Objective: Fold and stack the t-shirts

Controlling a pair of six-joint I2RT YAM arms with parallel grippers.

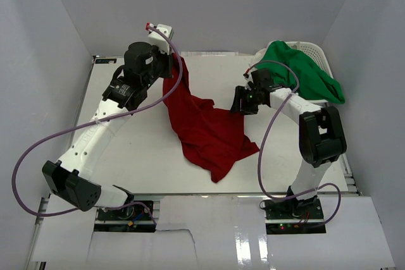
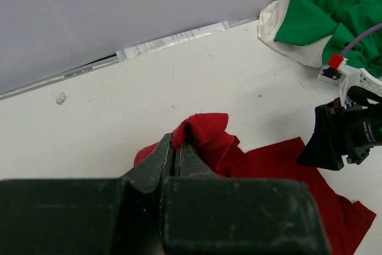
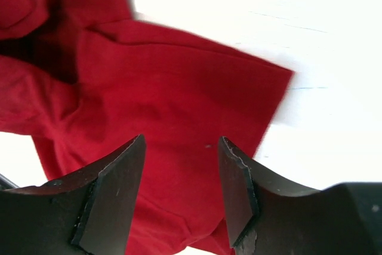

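A deep red t-shirt (image 1: pixel 205 131) lies crumpled across the middle of the table, one end lifted toward the far left. My left gripper (image 2: pixel 176 140) is shut on a raised fold of that red t-shirt (image 2: pixel 206 129) and holds it above the table. My right gripper (image 1: pixel 242 101) hovers over the red shirt's right edge; in the right wrist view it (image 3: pixel 181 147) is open, with the red cloth (image 3: pixel 167 94) below the gap and nothing between its fingers. A bright green t-shirt (image 1: pixel 307 74) is heaped in the basket at the far right.
A white slotted basket (image 1: pixel 314 50) stands at the far right corner, with white cloth (image 2: pixel 280 28) under the green shirt. Grey walls close in the table (image 1: pixel 126 150) on three sides. Purple cables loop beside both arms.
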